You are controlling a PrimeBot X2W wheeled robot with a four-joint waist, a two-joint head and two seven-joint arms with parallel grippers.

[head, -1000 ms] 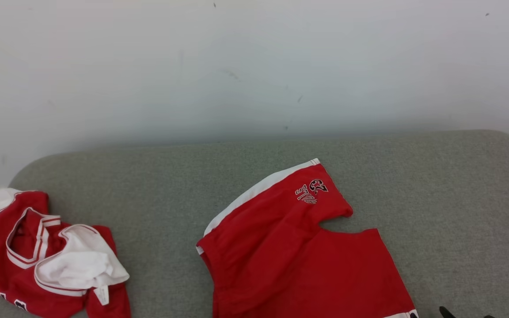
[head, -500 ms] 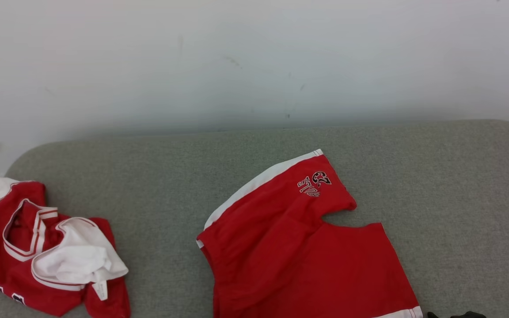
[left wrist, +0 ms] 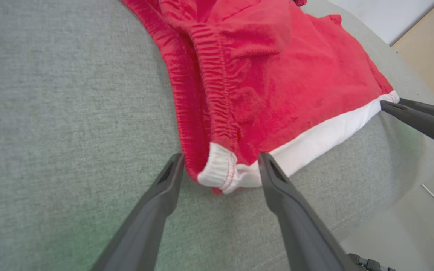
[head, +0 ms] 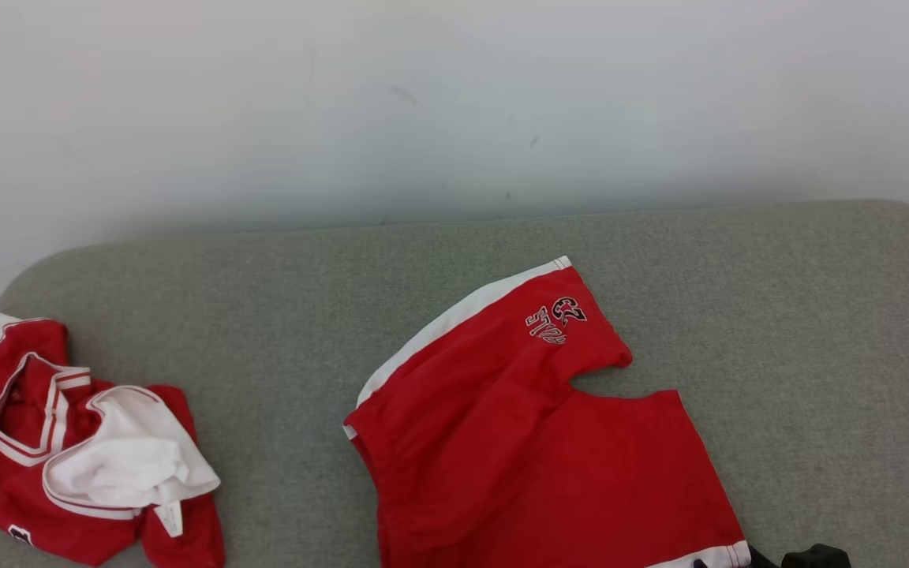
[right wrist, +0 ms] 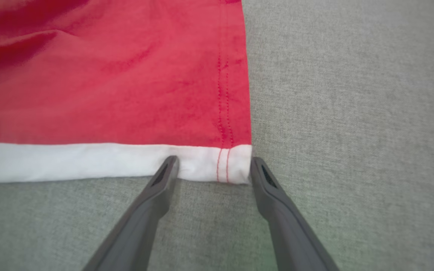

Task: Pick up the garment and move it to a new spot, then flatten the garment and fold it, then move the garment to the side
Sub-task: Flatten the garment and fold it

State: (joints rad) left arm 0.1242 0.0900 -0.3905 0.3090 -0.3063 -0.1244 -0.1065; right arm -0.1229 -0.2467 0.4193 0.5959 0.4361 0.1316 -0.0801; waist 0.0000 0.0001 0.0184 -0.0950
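The red shorts with white trim (head: 533, 442) lie spread on the grey fabric cushion (head: 265, 315); left gripper (left wrist: 220, 165) and right gripper (right wrist: 213, 167) straddle their white-banded near corners, jaws spread (nothing pinched); folding probably starts here: close both, then lift together.

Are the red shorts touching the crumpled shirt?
Apart. The head view shows bare grey cushion between the red shorts and the crumpled shirt.

Soft, even, bright light; sharp.

Red white-trimmed shorts (head: 533, 442) lie spread flat on grey cushion (head: 802, 331).
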